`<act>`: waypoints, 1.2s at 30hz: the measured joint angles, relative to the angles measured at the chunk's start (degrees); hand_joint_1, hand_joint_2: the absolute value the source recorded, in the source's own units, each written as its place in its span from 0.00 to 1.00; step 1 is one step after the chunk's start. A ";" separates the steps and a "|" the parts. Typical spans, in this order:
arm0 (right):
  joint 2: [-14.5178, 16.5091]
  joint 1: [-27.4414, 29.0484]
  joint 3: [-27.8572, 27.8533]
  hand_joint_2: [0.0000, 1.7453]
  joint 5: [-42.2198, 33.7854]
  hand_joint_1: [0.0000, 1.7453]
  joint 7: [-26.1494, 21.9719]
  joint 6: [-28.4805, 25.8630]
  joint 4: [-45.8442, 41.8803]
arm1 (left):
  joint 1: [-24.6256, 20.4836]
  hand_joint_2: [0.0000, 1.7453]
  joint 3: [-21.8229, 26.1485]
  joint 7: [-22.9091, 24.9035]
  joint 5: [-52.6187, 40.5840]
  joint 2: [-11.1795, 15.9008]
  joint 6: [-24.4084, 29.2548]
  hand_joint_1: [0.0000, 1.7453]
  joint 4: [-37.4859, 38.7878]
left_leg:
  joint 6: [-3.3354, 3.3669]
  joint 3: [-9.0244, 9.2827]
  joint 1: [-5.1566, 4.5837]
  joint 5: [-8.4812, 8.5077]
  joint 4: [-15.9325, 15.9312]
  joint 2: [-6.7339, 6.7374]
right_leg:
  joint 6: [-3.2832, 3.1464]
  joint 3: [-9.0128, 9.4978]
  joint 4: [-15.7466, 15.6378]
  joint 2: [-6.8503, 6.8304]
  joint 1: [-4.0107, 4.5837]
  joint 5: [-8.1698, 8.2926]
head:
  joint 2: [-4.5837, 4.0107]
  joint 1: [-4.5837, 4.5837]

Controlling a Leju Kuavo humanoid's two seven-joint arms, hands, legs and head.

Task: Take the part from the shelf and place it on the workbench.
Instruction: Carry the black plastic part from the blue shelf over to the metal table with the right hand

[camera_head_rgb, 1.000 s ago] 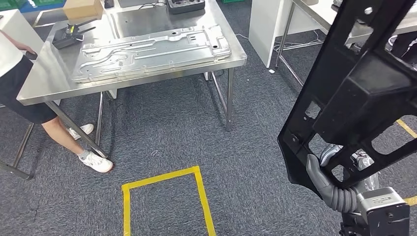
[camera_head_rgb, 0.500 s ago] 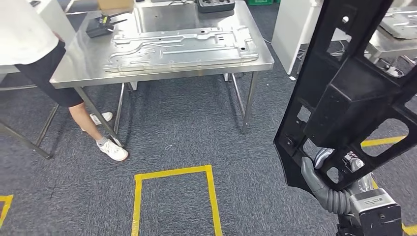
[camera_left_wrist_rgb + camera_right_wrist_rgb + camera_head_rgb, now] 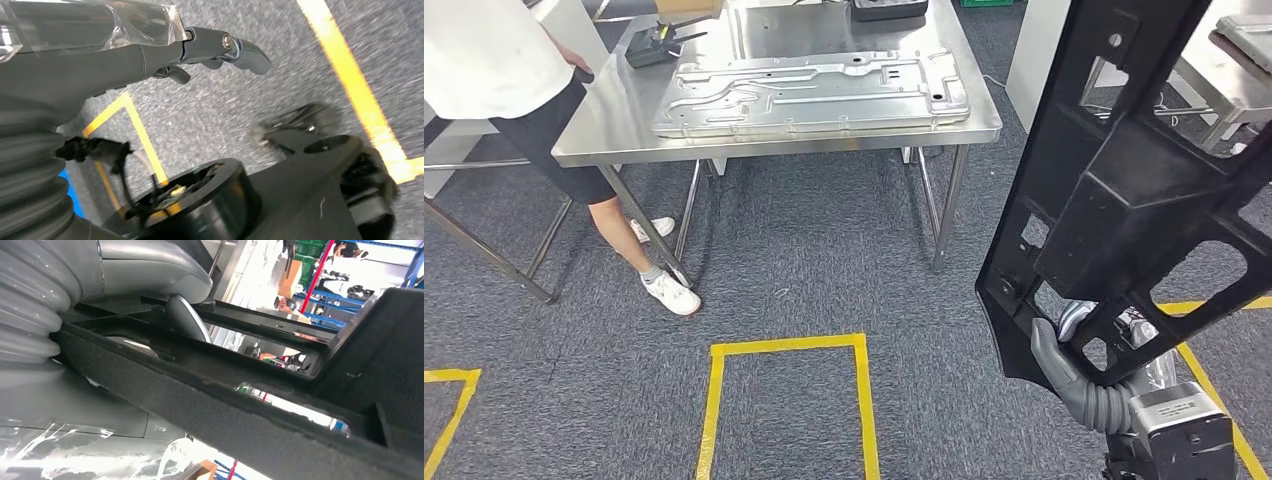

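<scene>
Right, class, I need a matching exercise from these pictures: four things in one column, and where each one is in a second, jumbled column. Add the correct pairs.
Things
1. black part
2. stamped metal panel
3. yellow tape rectangle
4. person

Places
A. standing at the steel workbench's left end
B. lying flat on top of the workbench
C. stuck to the grey carpet in front of the workbench
D. held up by the right robot hand, on the right of the head view

Pairs: 1-D, 2-B, 3-C, 4-A
</scene>
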 joint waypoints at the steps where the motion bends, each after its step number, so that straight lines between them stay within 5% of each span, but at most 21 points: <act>1: 0.02 -0.11 0.05 1.00 -0.09 1.00 -0.03 -0.01 0.01 | 0.19 1.00 0.02 -0.15 -0.03 0.09 0.00 0.00 0.00 | 0.54 1.40 -0.26 0.91 -3.34 0.09 | 0.21 0.04 -0.16 -0.10 -0.04 -0.06 | 0.00 -0.01; 5: 0.12 0.00 0.20 1.00 -0.29 1.00 -0.17 -0.19 0.15 | 0.66 1.00 0.08 -0.35 -0.11 0.41 -0.01 0.00 0.00 | 2.17 3.10 -0.81 1.30 -7.62 0.16 | 1.96 0.46 -0.10 -0.63 -0.41 1.38 | 0.00 0.00; 7: 0.15 -0.07 0.26 1.00 -0.29 1.00 -0.32 -0.27 0.25 | 0.78 1.00 0.09 -0.36 -0.26 0.53 0.09 0.00 0.00 | 2.69 4.42 -0.69 1.69 -8.63 0.05 | 2.19 -0.36 2.21 -0.68 -0.36 0.42 | 0.00 0.04; 10: 0.15 -0.09 0.36 1.00 -0.29 1.00 -0.56 -0.30 0.31 | 1.02 1.00 0.10 -0.31 -0.39 0.55 0.40 0.00 0.00 | 2.90 5.36 -0.76 1.52 -8.74 0.03 | 2.37 -5.52 11.52 -0.66 -0.14 -4.22 | 0.00 0.09; 12: 0.15 0.08 0.54 1.00 -0.27 1.00 -0.60 -0.30 0.36 | 1.20 1.00 0.11 -0.22 -0.49 0.55 0.29 0.00 0.00 | 2.92 6.01 -0.83 0.90 -8.70 0.01 | 2.68 -8.03 14.26 -0.66 -0.07 -4.21 | 0.00 0.10; 16: 0.18 0.19 0.66 1.00 -0.12 1.00 -0.63 -0.44 0.46 | 1.33 1.00 0.11 -0.16 -0.83 0.55 0.15 0.00 0.00 | 2.12 8.29 -0.89 -1.13 -8.66 0.12 | 2.25 -3.68 1.42 -0.82 0.10 3.14 | 0.00 0.07; 20: 0.22 0.35 0.71 1.00 0.17 1.00 -0.74 -0.61 0.49 | 1.20 1.00 0.11 -0.12 -0.90 0.65 0.16 0.00 0.00 | 0.67 8.83 -0.94 -2.02 -7.52 0.27 | 0.37 -2.12 -1.50 -0.82 0.53 3.06 | 0.00 0.01; 23: 0.22 0.42 0.71 1.00 0.29 1.00 -0.79 -0.67 0.48 | 1.11 1.00 0.14 -0.16 -0.86 0.84 0.04 0.00 0.00 | -0.28 4.78 -0.36 -2.26 -0.17 0.26 | -0.68 -0.49 -1.90 -0.89 0.26 2.07 | 0.00 -0.01; 26: 0.25 0.48 0.73 1.00 0.31 1.00 -0.81 -0.69 0.48 | 0.54 1.00 0.34 -0.31 -0.74 0.87 -2.77 0.00 0.00 | -1.21 -2.63 0.25 -6.25 9.35 0.30 | -0.74 1.24 -1.95 -0.87 0.07 0.37 | 0.00 -0.02; 28: 0.26 0.52 0.73 1.00 0.31 1.00 -0.81 -0.69 0.49 | 0.25 1.00 0.46 -0.31 -0.75 0.99 -5.58 0.00 0.00 | -1.65 -4.47 0.55 -7.26 8.67 0.31 | -0.40 3.14 -1.96 -0.82 -0.15 -1.11 | 0.00 -0.03; 30: 0.26 0.54 0.74 1.00 0.32 1.00 -0.81 -0.69 0.50 | 0.32 1.00 0.51 -0.27 -0.77 1.09 -6.59 0.00 0.00 | -1.73 -4.03 0.84 -2.40 2.24 0.33 | 0.09 5.18 -2.02 -0.75 -0.29 -2.71 | 0.00 -0.04; 32: 0.26 0.54 0.77 1.00 0.33 1.00 -0.78 -0.66 0.51 | 0.41 1.00 0.56 -0.24 -0.80 1.13 -6.62 0.00 0.00 | -1.20 -3.31 0.63 3.69 -3.28 0.40 | 0.84 6.73 -2.12 -0.50 -0.26 -4.14 | 0.00 -0.05; 33: 0.26 0.52 0.79 1.00 0.34 1.00 -0.77 -0.64 0.50 | 0.40 1.00 0.58 -0.22 -0.84 1.15 -6.62 0.00 0.00 | -0.75 -2.92 0.42 5.23 -4.50 0.42 | 1.31 7.42 -2.24 -0.36 -0.28 -4.60 | 0.00 -0.04; 36: 0.27 0.34 0.83 1.00 0.40 1.00 -0.75 -0.60 0.43 | 0.28 1.00 0.61 -0.16 -1.00 1.18 -6.62 0.00 0.00 | 0.91 -0.62 -0.01 4.05 -5.23 0.34 | 2.54 7.67 0.49 -0.31 -0.62 -3.82 | 0.00 -0.01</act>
